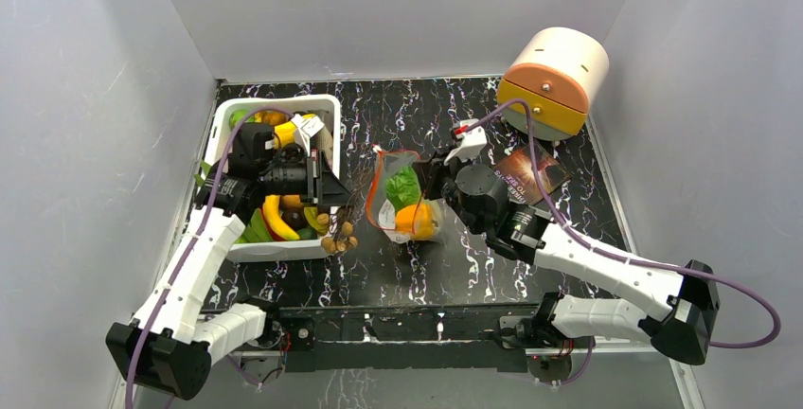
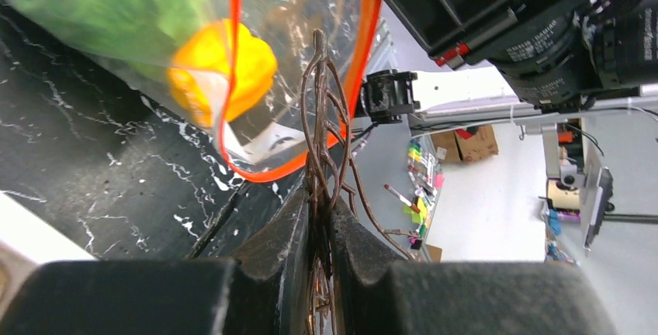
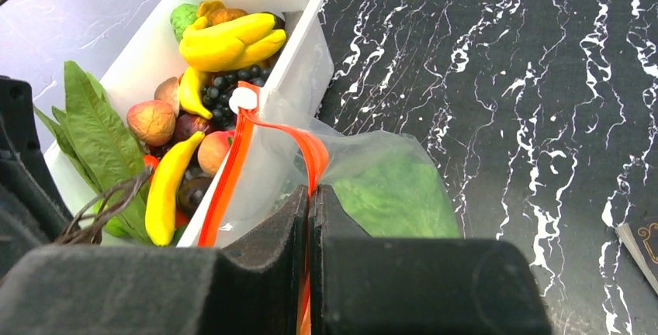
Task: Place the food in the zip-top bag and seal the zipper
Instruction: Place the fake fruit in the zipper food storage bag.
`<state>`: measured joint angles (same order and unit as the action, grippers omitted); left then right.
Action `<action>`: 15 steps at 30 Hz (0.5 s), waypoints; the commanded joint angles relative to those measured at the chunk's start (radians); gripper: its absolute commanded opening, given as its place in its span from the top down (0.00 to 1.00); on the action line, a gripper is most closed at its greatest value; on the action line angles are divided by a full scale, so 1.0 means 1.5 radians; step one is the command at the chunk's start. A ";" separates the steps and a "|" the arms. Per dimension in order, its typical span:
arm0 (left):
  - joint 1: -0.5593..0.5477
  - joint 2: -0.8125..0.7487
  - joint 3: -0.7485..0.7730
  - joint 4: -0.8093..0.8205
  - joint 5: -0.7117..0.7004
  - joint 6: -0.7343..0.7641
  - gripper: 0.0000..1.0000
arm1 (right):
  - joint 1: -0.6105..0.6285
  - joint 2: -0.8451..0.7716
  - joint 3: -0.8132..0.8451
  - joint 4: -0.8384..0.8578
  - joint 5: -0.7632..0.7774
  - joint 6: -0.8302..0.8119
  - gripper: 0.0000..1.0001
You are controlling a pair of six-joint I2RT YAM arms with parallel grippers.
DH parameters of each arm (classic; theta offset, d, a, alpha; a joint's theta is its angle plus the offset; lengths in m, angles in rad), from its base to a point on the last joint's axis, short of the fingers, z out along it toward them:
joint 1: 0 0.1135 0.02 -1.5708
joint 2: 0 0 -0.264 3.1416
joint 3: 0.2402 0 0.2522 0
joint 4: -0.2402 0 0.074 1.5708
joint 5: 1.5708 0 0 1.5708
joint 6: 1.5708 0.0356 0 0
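**A:** Nearest the bases, the left gripper (image 2: pixel 318 211) was clamped hard on a brown twiggy bunch (image 1: pixel 339 234). The stems poked out past the fingers towards the bag, and the tan balls hung over the marbled table (image 1: pixel 398 276) by the tub's near corner.

**B:** And the right gripper (image 3: pixel 310 195)?

**A:** Pinched together on the zipper (image 3: pixel 231 164), with both fingers meeting on that red-orange strip. From there the strip ran away towards the tub and ended at a small white slider (image 3: pixel 243 100).

**B:** So where was the zip-top bag (image 1: pixel 386 212) itself?

**A:** Between the two grippers, mid-table, just right of the tub. Seen from overhead, its long axis ran near to far. The orange piece (image 1: pixel 417 222) sat at the near end and the lettuce (image 1: pixel 405 186) lay beyond it. The strip looped round the far and left edges (the mouth gaped open, facing the left arm's side).

**B:** What was farther back?

**A:** The white tub (image 1: pixel 284 99), on the left and packed with bananas (image 3: pixel 229 40) and other fruit. A dark packet (image 1: pixel 530 174) lay right of the bag, and a cream-and-orange drum (image 1: pixel 554 73) sat in the far right corner.
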<state>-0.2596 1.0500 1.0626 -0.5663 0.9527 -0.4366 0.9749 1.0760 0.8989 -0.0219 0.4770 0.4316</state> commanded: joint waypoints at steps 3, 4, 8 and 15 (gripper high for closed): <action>-0.026 -0.023 -0.033 0.066 0.066 -0.068 1.00 | -0.001 0.024 0.065 0.105 0.024 -0.036 1.00; -0.029 -0.023 -0.037 0.074 0.064 -0.076 1.00 | -0.001 0.029 0.068 0.108 0.017 -0.036 1.00; -0.037 -0.013 -0.046 0.102 0.049 -0.106 1.00 | -0.001 0.037 0.068 0.133 -0.024 -0.032 1.00; -0.058 0.021 -0.052 0.155 0.009 -0.174 1.00 | -0.001 0.043 0.055 0.149 -0.078 -0.009 1.00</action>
<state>-0.3244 1.0607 0.9936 -0.3901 0.9806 -0.5880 0.9749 1.1477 0.9405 0.0803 0.4099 0.3973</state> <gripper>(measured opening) 0.114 0.009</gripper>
